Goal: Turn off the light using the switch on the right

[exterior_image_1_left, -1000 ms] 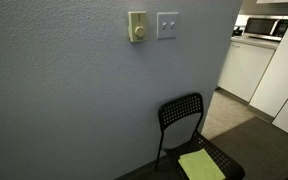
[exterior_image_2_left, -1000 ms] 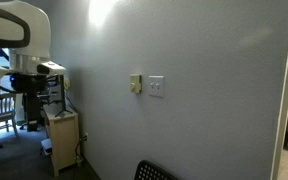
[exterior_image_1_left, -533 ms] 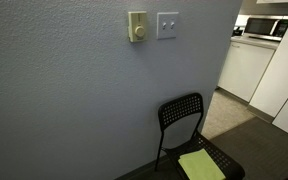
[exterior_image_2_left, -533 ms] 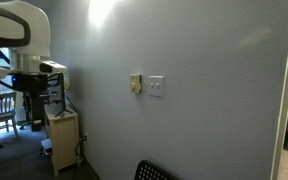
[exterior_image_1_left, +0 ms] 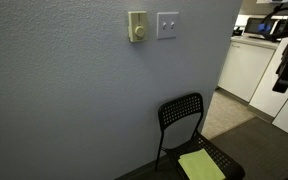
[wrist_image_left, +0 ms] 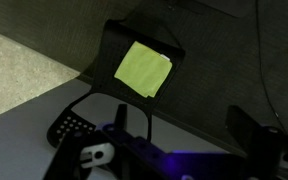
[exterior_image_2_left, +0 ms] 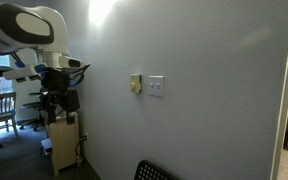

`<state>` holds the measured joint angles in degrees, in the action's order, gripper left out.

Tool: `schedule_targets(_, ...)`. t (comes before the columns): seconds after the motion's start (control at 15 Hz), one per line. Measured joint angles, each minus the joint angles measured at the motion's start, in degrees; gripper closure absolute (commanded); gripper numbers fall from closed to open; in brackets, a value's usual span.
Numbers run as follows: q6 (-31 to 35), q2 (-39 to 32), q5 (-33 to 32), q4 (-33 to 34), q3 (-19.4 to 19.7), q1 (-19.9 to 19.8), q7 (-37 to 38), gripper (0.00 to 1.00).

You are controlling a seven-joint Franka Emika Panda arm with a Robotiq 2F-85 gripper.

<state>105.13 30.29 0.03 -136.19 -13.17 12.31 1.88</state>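
High on the grey textured wall (exterior_image_1_left: pixel 74 100), the switch (exterior_image_1_left: pixel 167 25) sits flush; it is a white, nearly square plate with two small toggles at its middle, and both exterior views show it untouched. Just beside it, apart by a narrow strip of wall, hangs a narrower cream plate with a round knob (exterior_image_1_left: pixel 137 27). A bright patch (exterior_image_2_left: pixel 102 10) on the wall above suggests the light is on, so the task looks undone.

The step in hand is, I judge, the approach. The end effector (exterior_image_2_left: pixel 60 100) hangs well apart from the switch, lower than the plate; the wrist view looks down at the floor, and the fingers stand wide open; nothing shows between them. The next move calls for raising the arm (exterior_image_1_left: pixel 287 55) to the plate's height, facing the wall and pushing one fingertip on the right toggle alone. The toggles sit close together, so a broad contact could flip both; which way is off I cannot tell.

Below the switch stands a black chair (exterior_image_1_left: pixel 184 120) with a perforated back and a yellow-green pad (exterior_image_1_left: pixel 201 165) on its seat. Past the wall's corner are white cabinets (exterior_image_1_left: pixel 246 65) and a microwave (exterior_image_1_left: pixel 269 27).
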Motion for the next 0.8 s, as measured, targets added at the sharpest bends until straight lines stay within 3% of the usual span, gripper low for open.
schedule_targets(0.33, 0.05, -7.74, -8.81, 7.53, 1.43, 0.0, -10.28, 0.0)
schedule_targets(0.8, 0.03, -8.16, -8.95, 8.22, 1.48, 0.27, -10.09, 0.0)
